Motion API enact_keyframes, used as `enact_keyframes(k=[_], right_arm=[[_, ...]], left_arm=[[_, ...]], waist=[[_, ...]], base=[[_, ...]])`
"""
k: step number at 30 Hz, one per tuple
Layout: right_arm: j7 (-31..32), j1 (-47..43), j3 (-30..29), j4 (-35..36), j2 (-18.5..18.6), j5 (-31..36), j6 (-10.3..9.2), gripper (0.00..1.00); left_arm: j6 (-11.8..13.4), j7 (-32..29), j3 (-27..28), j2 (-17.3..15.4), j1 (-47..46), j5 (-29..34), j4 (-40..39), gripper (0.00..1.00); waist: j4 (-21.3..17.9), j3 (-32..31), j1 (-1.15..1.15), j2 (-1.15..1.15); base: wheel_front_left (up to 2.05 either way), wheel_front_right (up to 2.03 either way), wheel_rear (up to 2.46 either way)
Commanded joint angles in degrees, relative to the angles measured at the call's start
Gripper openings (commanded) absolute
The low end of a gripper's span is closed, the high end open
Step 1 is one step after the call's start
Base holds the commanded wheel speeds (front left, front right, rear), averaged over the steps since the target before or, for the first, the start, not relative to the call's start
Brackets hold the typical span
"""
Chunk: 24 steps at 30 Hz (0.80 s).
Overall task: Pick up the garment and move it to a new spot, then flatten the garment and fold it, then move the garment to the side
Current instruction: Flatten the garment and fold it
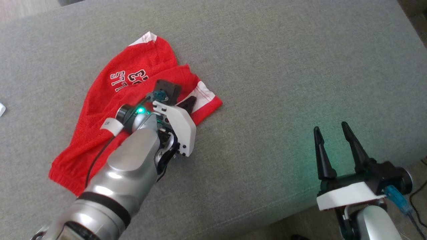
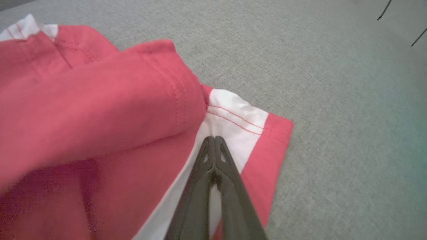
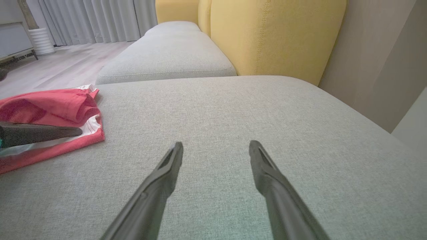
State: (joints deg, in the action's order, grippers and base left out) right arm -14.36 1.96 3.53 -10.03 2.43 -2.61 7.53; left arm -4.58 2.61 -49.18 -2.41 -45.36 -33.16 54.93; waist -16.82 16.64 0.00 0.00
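Note:
A red garment [image 1: 96, 110] with white trim and white lettering lies crumpled on the left half of the grey cushion [image 1: 283, 66]. My left gripper [image 1: 191, 100] is down on its right corner, shut, with the tips pinching the white band. In the left wrist view the two fingers of the left gripper [image 2: 213, 138] meet on that band, and a thick fold of the garment [image 2: 116, 100] rises to their left. My right gripper [image 1: 330, 128] hovers open over bare cushion at the lower right. The right wrist view shows the right gripper [image 3: 216, 145] with nothing between its fingers, and the garment [image 3: 50, 103] far to the left.
The cushion's front edge [image 1: 267, 213] runs along the lower right, with floor beyond it. A yellow backrest [image 3: 277, 33] rises behind the seat, and a second grey cushion [image 3: 166, 56] continues past it. A small white object [image 1: 1, 109] lies at the left edge.

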Motion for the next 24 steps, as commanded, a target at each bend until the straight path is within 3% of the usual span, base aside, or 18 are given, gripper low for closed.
enact_keyframes(k=[1, 15, 24], right_arm=[[-0.63, 0.99, 0.85, 1.33, 0.44, -0.29, -0.04, 1.0], [-0.63, -0.11, -0.05, 0.85, 0.44, -0.61, -0.04, 1.0], [-0.63, -0.3, -0.56, 0.94, 0.44, -0.64, -0.04, 1.0]], left_arm=[[-0.54, 0.06, 0.1, -0.47, -0.72, -0.63, -1.04, 0.0], [-0.17, 3.44, -4.6, -0.47, 1.94, -3.94, -8.51, 0.0], [2.05, 1.41, -9.29, -0.47, 5.95, -4.45, -16.64, 0.0]], waist=[[0.19, -0.39, 0.0, 0.0], [1.9, -2.35, 0.0, 0.0], [2.41, -2.27, 0.0, 0.0]], base=[[0.0, 0.0, 0.0], [0.0, 0.0, 0.0], [0.0, 0.0, 0.0]])
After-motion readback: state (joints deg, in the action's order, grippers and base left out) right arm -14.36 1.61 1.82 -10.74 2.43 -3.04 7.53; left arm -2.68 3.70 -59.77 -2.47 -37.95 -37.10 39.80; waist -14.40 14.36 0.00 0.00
